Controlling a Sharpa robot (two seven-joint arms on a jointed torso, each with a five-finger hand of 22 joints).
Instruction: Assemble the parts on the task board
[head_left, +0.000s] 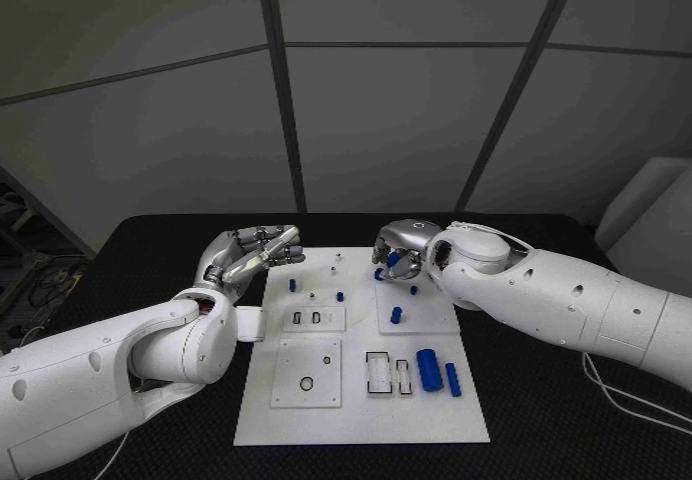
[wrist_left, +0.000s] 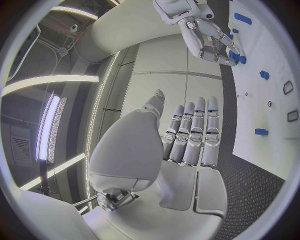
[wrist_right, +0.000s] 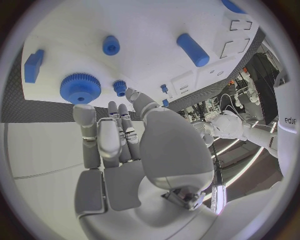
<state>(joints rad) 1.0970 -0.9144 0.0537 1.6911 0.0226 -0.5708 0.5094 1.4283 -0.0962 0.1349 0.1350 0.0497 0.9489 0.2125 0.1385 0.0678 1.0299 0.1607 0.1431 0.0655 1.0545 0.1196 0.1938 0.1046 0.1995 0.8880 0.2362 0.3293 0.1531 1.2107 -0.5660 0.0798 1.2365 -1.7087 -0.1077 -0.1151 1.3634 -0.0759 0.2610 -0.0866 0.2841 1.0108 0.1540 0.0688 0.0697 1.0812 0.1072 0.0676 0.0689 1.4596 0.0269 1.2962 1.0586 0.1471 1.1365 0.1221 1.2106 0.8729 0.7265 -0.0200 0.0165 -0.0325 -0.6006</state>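
Head view: the flat white rectangular task board (head_left: 361, 400) lies in the frame's centre, its long axis running top to bottom. 2 blue cylinders (head_left: 430, 369) lie at its lower right, pointing the same way. The left hand (head_left: 257, 250) hovers at the board's upper-left corner, fingers straight, holding nothing. The right hand (head_left: 404, 252) curls over the upper middle beside a blue toothed gear (wrist_right: 80, 88); whether it grips anything I cannot tell.

The black, finely textured table (head_left: 144, 232) filled the lower half of the frame, and the flat white rectangular task board (head_left: 361, 425) lay at its centre.
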